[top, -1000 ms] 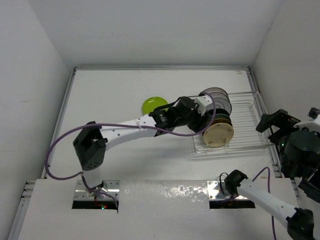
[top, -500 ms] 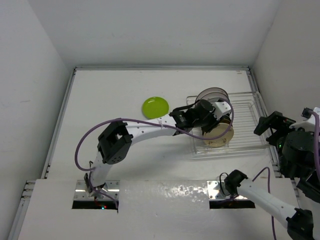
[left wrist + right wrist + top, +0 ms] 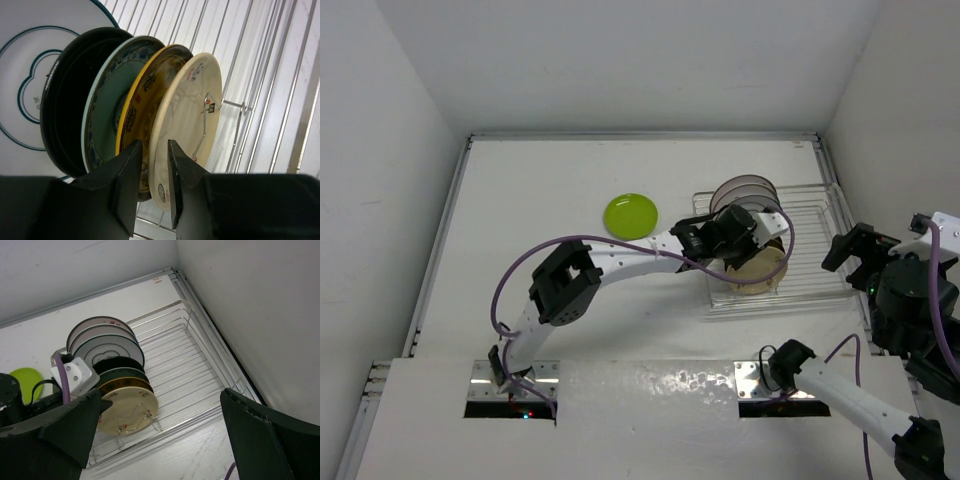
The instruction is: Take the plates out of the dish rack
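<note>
Now the plates (image 3: 117, 385) stand on edge, packed face to face, in the slots at the left end of the silver wire dish rack (image 3: 810, 240), which sits on the right side of the white surface (image 3: 540, 200). The left wrist view shows 5 of them in a row: a tan plate (image 3: 190, 115) nearest the arms, then a yellow-rimmed patterned plate (image 3: 145, 95), a teal-patterned plate (image 3: 107, 100), a dark plate (image 3: 70, 100) and a white plate with teal lines (image 3: 25, 90). A lime green plate (image 3: 630, 215) lies flat on the surface just left of the rack. The left gripper (image 3: 154, 145) straddles the tan plate's upper-left rim, 1 finger on each face and only a narrow gap between them; whether it already pinches the rim I cannot tell. The right gripper (image 3: 165, 397) hangs near the rack's right side, spread wide and holding nothing.
</note>
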You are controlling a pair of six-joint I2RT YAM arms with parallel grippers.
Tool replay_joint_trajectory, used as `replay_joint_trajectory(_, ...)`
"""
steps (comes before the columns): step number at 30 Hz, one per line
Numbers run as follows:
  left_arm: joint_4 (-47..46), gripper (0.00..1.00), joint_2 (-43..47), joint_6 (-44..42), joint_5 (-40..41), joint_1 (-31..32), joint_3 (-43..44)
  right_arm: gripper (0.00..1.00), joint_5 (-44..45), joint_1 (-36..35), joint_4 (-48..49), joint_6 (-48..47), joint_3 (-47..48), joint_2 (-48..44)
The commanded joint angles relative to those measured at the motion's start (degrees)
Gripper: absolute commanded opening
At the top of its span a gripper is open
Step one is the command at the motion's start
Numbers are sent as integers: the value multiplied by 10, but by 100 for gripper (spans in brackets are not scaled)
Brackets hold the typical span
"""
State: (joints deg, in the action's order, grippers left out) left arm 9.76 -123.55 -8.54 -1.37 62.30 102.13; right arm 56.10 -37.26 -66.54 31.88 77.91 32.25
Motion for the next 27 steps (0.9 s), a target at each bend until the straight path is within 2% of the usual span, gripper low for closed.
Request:
replay_joint_trajectory(1,-3,22,-10,-10,-4,5,29,99,-7,1,22,-12,-8,-1)
replay_joint_trajectory(2,-2,18,-9,-9,-8,5,29,99,-7,1,23,-12,-10,-2)
replay_joint_trajectory(7,-9,14,8,-10,-7,5,15,99,-9,1,27,-11,-12,-3)
replay_joint_trajectory(12,-10,0,24,-23,-4,5,13,99,-14,0,27,-9,-14,-3)
replay_joint_trajectory(19,-14,0,48,-49,-6,5,15,99,-16,1,26,-6,-9,-3)
replay_joint_trajectory(27,-26,0,115,-34,-40,5,14,99,-6,1,23,0,-9,0)
